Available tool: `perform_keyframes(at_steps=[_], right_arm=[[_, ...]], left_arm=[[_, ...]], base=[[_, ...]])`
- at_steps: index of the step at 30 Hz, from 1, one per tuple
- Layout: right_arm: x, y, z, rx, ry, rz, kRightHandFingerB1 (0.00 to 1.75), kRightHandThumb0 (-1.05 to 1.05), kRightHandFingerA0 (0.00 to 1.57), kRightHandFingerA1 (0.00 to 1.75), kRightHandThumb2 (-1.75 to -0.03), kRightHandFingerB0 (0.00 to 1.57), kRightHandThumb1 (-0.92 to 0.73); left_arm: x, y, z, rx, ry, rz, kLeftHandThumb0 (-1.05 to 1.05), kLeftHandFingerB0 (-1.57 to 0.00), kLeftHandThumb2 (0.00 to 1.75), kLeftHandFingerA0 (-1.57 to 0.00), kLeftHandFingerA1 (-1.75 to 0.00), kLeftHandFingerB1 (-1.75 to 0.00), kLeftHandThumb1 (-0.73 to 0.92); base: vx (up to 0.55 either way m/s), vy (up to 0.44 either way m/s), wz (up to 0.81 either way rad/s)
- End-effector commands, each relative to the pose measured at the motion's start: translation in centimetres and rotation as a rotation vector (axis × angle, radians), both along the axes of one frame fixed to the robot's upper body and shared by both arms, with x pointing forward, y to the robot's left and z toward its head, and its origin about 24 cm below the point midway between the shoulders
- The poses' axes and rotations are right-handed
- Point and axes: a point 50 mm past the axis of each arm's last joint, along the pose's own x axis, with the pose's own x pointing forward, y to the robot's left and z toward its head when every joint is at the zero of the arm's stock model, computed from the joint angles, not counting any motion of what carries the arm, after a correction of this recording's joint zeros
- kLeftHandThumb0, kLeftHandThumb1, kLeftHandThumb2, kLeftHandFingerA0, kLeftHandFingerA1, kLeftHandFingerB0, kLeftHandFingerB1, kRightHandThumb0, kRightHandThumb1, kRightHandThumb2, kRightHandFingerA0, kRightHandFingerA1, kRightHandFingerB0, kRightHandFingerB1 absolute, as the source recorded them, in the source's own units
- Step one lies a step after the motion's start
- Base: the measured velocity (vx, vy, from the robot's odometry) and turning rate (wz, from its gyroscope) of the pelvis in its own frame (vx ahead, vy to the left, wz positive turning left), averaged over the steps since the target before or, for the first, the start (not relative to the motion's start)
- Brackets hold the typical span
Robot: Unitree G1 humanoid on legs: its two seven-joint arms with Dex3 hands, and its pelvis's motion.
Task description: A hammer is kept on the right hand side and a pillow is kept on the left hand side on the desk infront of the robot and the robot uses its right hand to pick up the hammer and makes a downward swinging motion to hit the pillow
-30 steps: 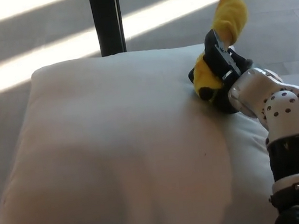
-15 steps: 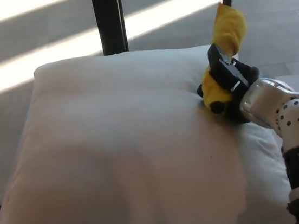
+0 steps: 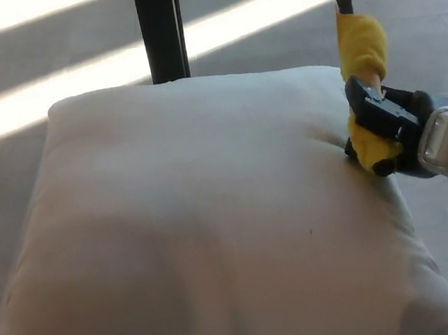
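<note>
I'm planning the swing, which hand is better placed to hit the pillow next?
Right. The right hand is shut on the hammer, held upright at the pillow's right edge. The left hand isn't in view.

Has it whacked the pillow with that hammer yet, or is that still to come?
The pick-up looks done: the right hand grips the yellow-wrapped hammer. The hammer stands upright, its head raised over the pillow's right edge. I see no clear hit mark, so the downward swing looks still to come.
</note>
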Motion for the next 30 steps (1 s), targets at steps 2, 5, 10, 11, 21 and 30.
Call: perform_keyframes(at_steps=[2,5,10,11,21,30], right_arm=[[-2.1,-3.5,2.9,0.012,0.079,0.531,1.57,-0.28,0.98,1.75,-1.15,0.78,-0.56],[-2.4,-4.0,3.0,0.039,0.087,0.57,1.58,-0.26,0.98,1.75,-1.19,0.8,-0.56],[-2.6,-4.4,3.0,0.043,0.105,0.577,1.59,-0.27,0.99,1.75,-1.17,0.79,-0.57],[-2.7,-4.3,2.8,0.023,0.102,0.588,1.57,-0.27,1.0,1.75,-1.17,0.8,-0.57],[-2.5,-4.8,3.2,-0.112,0.058,0.605,1.69,-0.33,1.01,1.75,-1.16,0.77,-0.59],[-2.2,-5.2,4.1,-0.087,0.014,0.598,1.56,-0.34,1.02,1.75,-1.11,0.79,-0.58]], left_arm=[[-0.5,1.6,1.6,0.045,0.013,-0.006,-0.75,-0.77,0.66,-0.72,-0.6,-0.5,0.89],[-0.6,1.6,1.4,0.04,0.021,0.016,-0.76,-0.78,0.66,-0.73,-0.59,-0.48,0.87],[-0.7,1.5,1.4,0.039,0.02,0.013,-0.74,-0.78,0.66,-0.74,-0.6,-0.49,0.88],[-0.8,1.5,1.4,0.044,0.025,0.011,-0.75,-0.77,0.67,-0.74,-0.58,-0.49,0.89],[-1.0,1.5,1.3,0.048,0.038,0.01,-0.74,-0.73,0.67,-0.72,-0.55,-0.46,0.88],[-1.2,1.2,0.9,0.033,0.046,0.013,-0.75,-0.76,0.66,-0.72,-0.6,-0.48,0.88]], base=[[0.0,0.0,0.0],[0.0,0.0,0.0],[0.0,0.0,0.0],[0.0,0.0,0.0],[0.0,0.0,0.0],[0.0,0.0,0.0]])
